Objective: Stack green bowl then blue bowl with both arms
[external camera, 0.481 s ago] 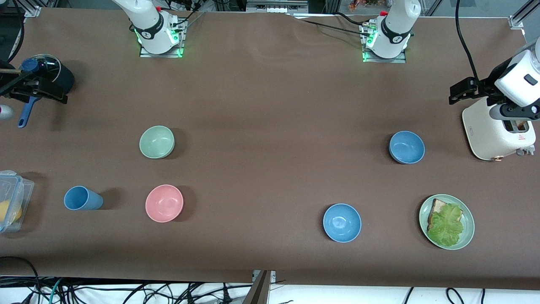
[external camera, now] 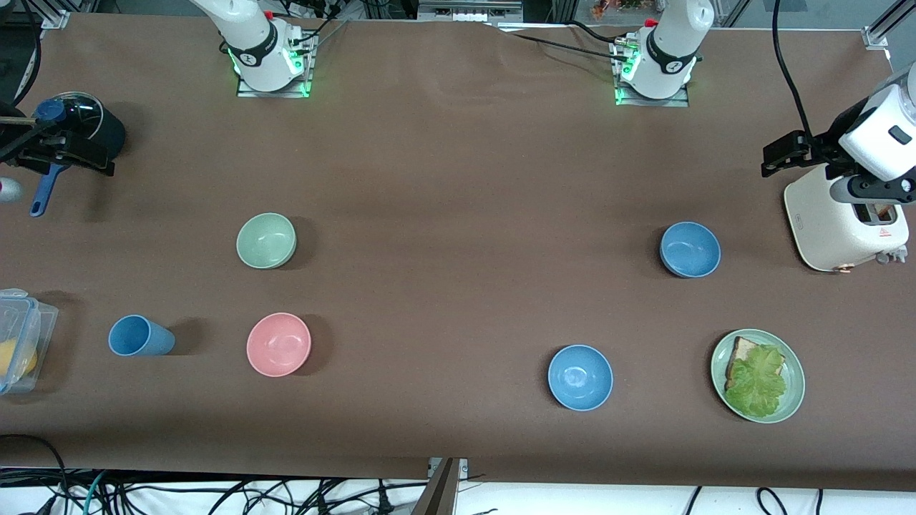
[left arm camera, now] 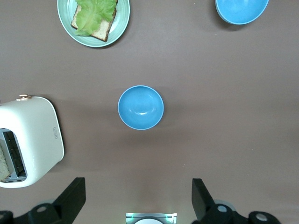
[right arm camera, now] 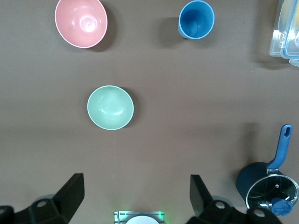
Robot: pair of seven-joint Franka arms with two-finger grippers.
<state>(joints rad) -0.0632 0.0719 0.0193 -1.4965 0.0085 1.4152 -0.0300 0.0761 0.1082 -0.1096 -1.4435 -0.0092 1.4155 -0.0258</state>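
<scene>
Jaws gaped empty on my left gripper (left arm camera: 136, 183) and right gripper (right arm camera: 135, 178) above the tabletop (external camera: 458, 179); blue bowl (external camera: 690, 249) sat at three o'clock of green bowl (external camera: 266, 240).

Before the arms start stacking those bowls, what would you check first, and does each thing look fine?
1. Green bowl upright, nothing in it: ok.
2. Blue bowl upright, nothing in it: ok.
3. Not mixed up with the brighter blue bowl, which sits nearer the front camera: ok.
4. Left hand open, holding nothing, high over the table near the toaster: ok.
5. Right hand open, holding nothing, high over the table near the dark pot: ok.
6. Pink bowl apart from the green bowl: ok.
</scene>
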